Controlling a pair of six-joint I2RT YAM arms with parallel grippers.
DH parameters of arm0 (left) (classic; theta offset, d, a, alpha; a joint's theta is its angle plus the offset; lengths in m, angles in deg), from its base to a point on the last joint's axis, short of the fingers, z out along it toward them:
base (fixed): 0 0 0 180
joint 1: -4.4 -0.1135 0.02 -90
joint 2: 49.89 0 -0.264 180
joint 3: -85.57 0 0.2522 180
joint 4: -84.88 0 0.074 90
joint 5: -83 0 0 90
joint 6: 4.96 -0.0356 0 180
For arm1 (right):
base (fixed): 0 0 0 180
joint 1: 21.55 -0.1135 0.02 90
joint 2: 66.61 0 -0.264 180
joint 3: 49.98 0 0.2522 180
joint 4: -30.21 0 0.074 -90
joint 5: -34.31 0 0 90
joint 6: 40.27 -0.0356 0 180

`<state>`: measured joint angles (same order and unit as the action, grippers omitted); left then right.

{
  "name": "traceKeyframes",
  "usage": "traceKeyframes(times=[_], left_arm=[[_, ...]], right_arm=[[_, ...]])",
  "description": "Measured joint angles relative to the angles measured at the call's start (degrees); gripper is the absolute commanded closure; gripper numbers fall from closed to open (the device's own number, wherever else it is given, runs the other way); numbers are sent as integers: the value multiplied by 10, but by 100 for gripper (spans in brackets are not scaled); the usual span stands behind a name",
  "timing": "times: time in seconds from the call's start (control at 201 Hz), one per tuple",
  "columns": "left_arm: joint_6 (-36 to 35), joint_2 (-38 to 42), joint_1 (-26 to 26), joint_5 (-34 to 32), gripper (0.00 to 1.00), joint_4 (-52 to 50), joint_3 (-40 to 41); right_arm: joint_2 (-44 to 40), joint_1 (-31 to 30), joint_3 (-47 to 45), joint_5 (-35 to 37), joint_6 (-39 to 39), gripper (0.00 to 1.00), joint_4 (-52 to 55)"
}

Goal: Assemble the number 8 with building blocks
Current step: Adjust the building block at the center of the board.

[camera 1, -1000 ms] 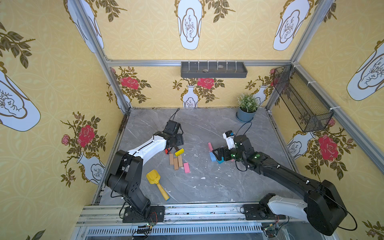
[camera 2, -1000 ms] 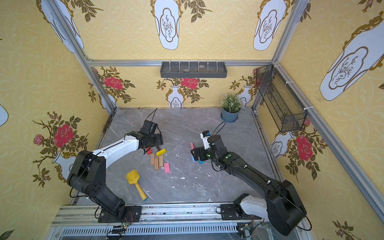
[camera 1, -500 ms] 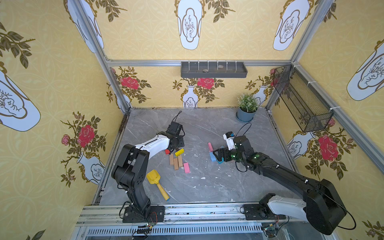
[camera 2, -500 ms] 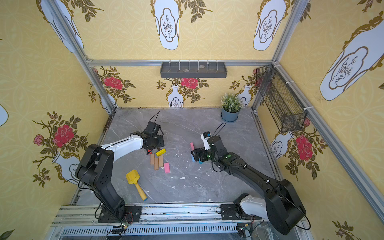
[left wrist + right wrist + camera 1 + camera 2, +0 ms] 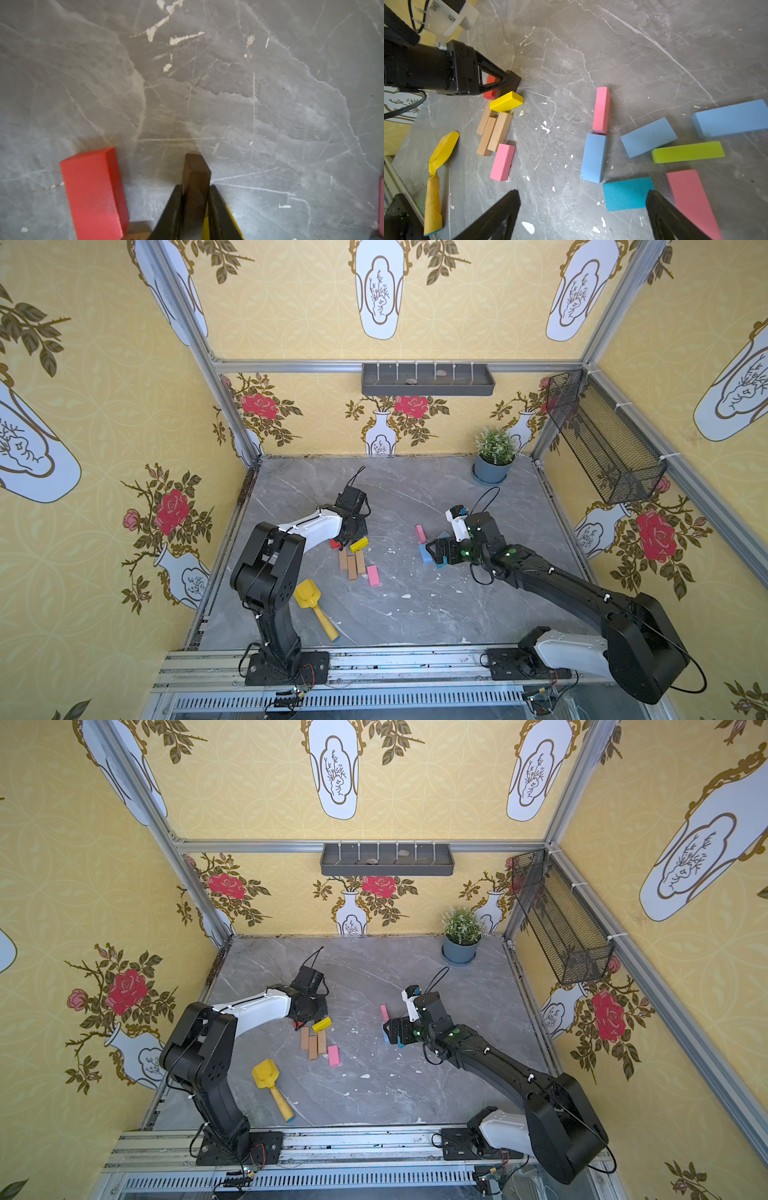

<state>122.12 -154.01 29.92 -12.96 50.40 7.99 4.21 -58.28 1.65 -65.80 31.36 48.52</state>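
Grey marble-look desk (image 5: 415, 614) in both top views carried the building blocks (image 5: 424, 552) in two loose clusters, and no 8 was laid out yet. In the left cluster the left end effector (image 5: 344, 541) was down by the red block (image 5: 335, 544) & yellow block (image 5: 358, 544). Three tan blocks (image 5: 352, 563) lay side by side there, w/ a pink block (image 5: 373, 576) just beside them. The grip was hidden from above. The right end effector (image 5: 436, 552) hung low over the blue/pink cluster, well apart from the left. A yellow shovel (image 5: 309, 597) lay nearer the rail, not part of the job. In the left wrist view the end effector was clamped on a dark brown block (image 5: 196, 176), pinched across its thin faces, prob. so it could be carried & set flat w/o twisting. The red block lay just beside it, untouched. Couldn't tell if the brown one was off the desk. In the right wrist view the right jaws were spread wide w/ nothing between. The teal block (image 5: 627, 193) sat near one finger (image 5: 660, 207), w/ light blue blocks (image 5: 649, 137) & a green block (image 5: 687, 151) scattered flat beyond. That arm was likely holding off so as not to crowd the left arm's pick.
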Motion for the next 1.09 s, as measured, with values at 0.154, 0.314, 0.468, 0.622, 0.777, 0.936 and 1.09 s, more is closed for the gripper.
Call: traceKeyframes(times=[0.154,0.314,0.468,0.622,0.777,0.936,1.09], left_arm=[[-22,1,0,23,97,12,-1],[-55,7,0,77,94,42,-7],[-62,2,-12,147,94,83,-20],[-41,-31,-25,197,94,119,-31],[-8,-68,-30,244,93,144,-41],[6,-83,-34,259,82,150,-45],[9,-83,-45,250,67,155,-36]], right_arm=[[4,4,0,-8,0,2,0],[4,21,7,-20,0,2,3],[3,43,14,-31,3,3,19],[7,52,21,-39,4,3,35],[16,53,28,-44,4,2,44],[28,53,33,-46,4,3,47],[37,53,34,-48,4,2,47]])
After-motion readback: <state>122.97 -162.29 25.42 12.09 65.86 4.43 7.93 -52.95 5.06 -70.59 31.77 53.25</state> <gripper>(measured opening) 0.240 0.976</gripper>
